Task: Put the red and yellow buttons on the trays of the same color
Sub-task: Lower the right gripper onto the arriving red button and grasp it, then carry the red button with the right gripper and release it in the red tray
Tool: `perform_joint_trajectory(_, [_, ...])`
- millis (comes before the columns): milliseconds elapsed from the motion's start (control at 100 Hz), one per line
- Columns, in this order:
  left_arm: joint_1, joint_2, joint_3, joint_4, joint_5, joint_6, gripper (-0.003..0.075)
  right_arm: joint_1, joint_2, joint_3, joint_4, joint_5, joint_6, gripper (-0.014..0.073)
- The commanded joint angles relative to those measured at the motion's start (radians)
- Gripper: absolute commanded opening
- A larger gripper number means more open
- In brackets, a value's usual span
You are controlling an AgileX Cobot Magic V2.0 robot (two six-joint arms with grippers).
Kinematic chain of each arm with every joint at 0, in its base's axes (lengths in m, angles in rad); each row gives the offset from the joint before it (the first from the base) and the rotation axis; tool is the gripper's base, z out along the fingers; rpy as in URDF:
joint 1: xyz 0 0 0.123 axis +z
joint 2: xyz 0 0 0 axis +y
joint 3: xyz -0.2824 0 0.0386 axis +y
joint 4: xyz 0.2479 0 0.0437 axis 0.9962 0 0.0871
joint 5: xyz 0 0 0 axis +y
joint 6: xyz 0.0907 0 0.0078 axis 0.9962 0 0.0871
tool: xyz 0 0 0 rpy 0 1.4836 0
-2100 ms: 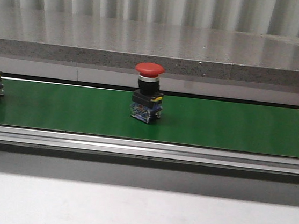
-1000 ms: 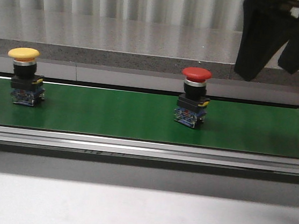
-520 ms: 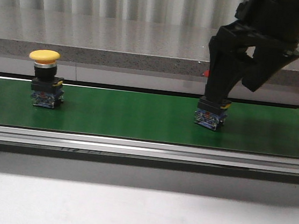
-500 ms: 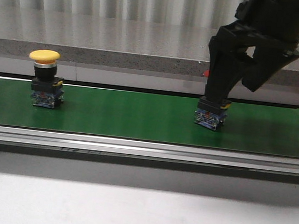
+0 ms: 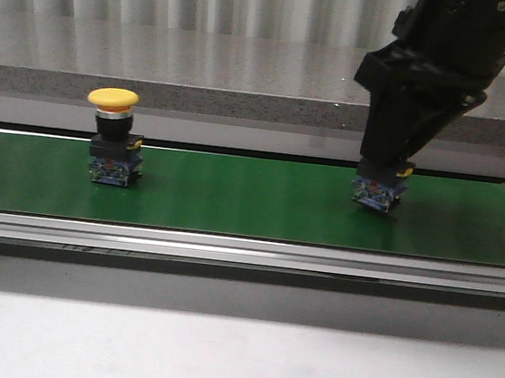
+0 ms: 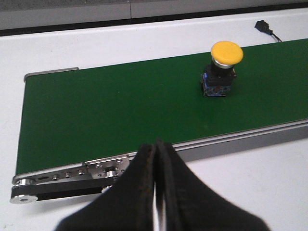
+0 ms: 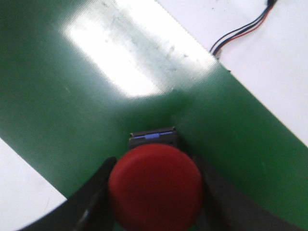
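Observation:
The red button [image 7: 154,185] is held just above the green conveyor belt [image 5: 233,196]. In the front view only its blue and black base [image 5: 378,192] shows, under my right gripper [image 5: 385,163]. In the right wrist view the black fingers [image 7: 94,197] press against both sides of the red cap, so the gripper is shut on it. The yellow button [image 5: 112,137] stands upright on the belt at the left, and it also shows in the left wrist view [image 6: 220,70]. My left gripper [image 6: 156,154] is shut and empty, off the belt's near edge. No trays are in view.
A grey stone ledge [image 5: 244,106] runs behind the belt and a metal rail [image 5: 227,250] along its front. The white table [image 5: 215,358] lies in front. A cable [image 7: 240,33] and a black plug [image 6: 263,25] lie beyond the belt.
Both buttons have travelled to the right on the belt. My right gripper came down over the red button and its fingers closed on the cap.

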Motion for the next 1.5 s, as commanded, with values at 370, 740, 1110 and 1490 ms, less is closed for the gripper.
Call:
perform_joint_trajectory(370, [-0.009,0.0,-0.025,-0.012,-0.058,-0.001,-0.002,-0.425,-0.209,-0.03,0.008,-0.035,0.151,0.005])
perform_joint_trajectory(740, [-0.009,0.0,-0.025,-0.012,-0.058,-0.001,-0.002,-0.803,-0.209,-0.03,0.008,-0.055,0.283,0.005])
perform_joint_trajectory(1110, [-0.009,0.0,-0.025,-0.012,-0.058,-0.001,-0.002,-1.0,-0.097,-0.03,0.008,-0.133,0.34,0.005])
perform_joint_trajectory(1490, [-0.009,0.0,-0.025,-0.012,-0.058,-0.001,-0.002,-0.997,0.025,-0.03,0.103,-0.284,0.34,0.005])
